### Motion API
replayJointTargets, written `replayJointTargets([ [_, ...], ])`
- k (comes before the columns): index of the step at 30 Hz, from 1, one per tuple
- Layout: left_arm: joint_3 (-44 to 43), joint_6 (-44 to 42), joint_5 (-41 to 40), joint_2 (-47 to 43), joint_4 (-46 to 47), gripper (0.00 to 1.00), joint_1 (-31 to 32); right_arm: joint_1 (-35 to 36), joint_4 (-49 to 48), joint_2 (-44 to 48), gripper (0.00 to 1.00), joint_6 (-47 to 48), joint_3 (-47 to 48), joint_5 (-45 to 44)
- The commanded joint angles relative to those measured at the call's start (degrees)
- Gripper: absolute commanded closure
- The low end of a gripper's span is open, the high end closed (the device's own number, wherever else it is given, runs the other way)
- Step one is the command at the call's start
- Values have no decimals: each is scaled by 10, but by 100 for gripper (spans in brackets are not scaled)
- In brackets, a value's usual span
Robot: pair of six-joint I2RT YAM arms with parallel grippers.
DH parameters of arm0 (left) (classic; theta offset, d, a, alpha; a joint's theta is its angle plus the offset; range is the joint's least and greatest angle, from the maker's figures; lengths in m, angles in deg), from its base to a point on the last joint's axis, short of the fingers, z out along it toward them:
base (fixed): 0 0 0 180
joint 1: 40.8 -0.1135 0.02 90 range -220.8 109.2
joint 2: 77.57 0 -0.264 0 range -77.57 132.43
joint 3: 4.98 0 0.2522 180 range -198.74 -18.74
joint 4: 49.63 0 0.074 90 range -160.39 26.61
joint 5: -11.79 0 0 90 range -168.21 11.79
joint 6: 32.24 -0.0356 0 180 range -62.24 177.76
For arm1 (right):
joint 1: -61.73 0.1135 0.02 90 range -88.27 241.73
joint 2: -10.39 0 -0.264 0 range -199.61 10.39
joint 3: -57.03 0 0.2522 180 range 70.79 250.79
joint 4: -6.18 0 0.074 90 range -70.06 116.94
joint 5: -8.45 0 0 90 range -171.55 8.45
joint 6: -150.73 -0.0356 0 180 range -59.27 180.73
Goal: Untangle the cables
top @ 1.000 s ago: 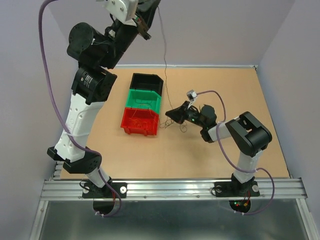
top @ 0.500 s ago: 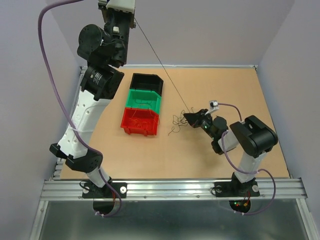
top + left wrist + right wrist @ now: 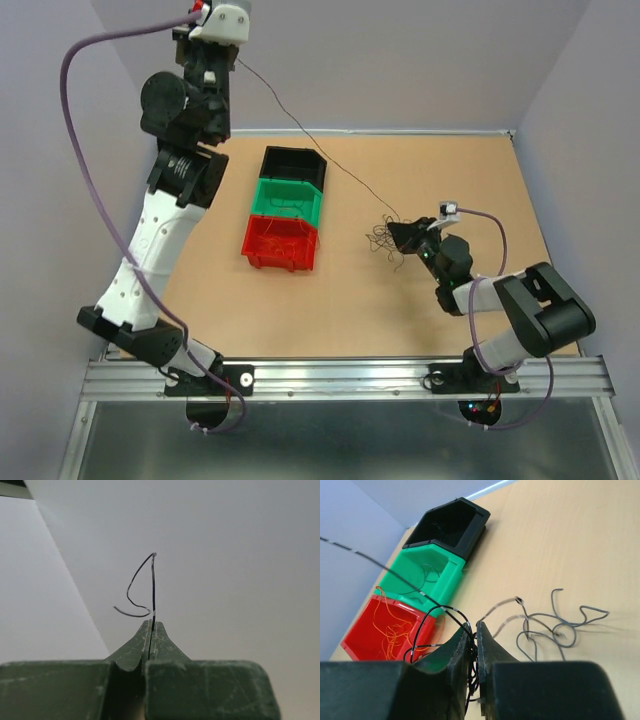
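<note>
My left gripper [image 3: 233,57] is raised high at the back left and is shut on the end of a thin dark cable [image 3: 310,135]. The cable runs slackly down to a dark clump [image 3: 381,238] in my right gripper. In the left wrist view the cable's curled end [image 3: 152,582] sticks out above the closed fingertips [image 3: 159,630]. My right gripper [image 3: 400,236] is low at mid-table, shut on the clump of dark cables [image 3: 476,652]. Loose grey cables [image 3: 555,625] lie on the table just beyond it.
Three bins stand in a row left of centre: a black bin [image 3: 293,166], a green bin [image 3: 288,199] holding a dark strand, and a red bin [image 3: 279,242] with orange strands [image 3: 390,627]. Purple walls enclose the table.
My left gripper has swung left at the same height, drawing the dark cable out long. My right gripper has moved right with the clump.
</note>
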Motion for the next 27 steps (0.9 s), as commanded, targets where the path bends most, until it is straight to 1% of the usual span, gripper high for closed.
replayJointTargets([
  [1, 113, 76, 142, -108, 41, 100, -2, -11, 102, 75, 89, 52, -5, 18],
  [2, 132, 90, 211, -115, 22, 100, -2, -11, 119, 112, 90, 59, 10, 38],
  [3, 164, 111, 257, -122, -22, 100, -2, -11, 138, 129, 91, 65, 17, 48],
  [5, 196, 120, 336, -135, -60, 100, -1, -11, 189, 163, 95, 83, 33, 71],
  [6, 228, 123, 409, -139, -91, 100, -1, -11, 205, 191, 97, 87, 44, 76],
  [7, 245, 123, 440, -147, -102, 100, -1, -11, 220, 205, 98, 91, 48, 79],
  [8, 274, 124, 493, -150, -120, 100, 0, -11, 246, 216, 99, 99, 52, 88],
  [10, 296, 114, 542, -153, -143, 100, 0, -11, 278, 248, 99, 105, 62, 92],
  [13, 320, 85, 643, -144, -196, 100, 1, -10, 294, 271, 100, 103, 63, 100],
  [14, 324, 74, 655, -139, -212, 100, 4, -10, 298, 273, 99, 103, 65, 104],
  [15, 329, 59, 666, -131, -244, 98, 11, -9, 303, 271, 99, 103, 69, 107],
  [17, 348, 36, 682, -128, -263, 94, 20, -6, 328, 260, 100, 109, 89, 112],
  [19, 368, 29, 691, -126, -264, 94, 35, 2, 346, 247, 99, 115, 106, 107],
  [21, 395, 21, 702, -123, -262, 93, 46, 10, 377, 224, 100, 129, 134, 84],
  [24, 414, 38, 708, -102, -255, 92, 71, 24, 403, 195, 99, 140, 165, 53],
  [25, 415, 42, 709, -83, -255, 92, 80, 25, 410, 188, 99, 144, 171, 48],
  [27, 415, 53, 721, -61, -254, 92, 86, 27, 416, 177, 100, 147, 181, 33],
])
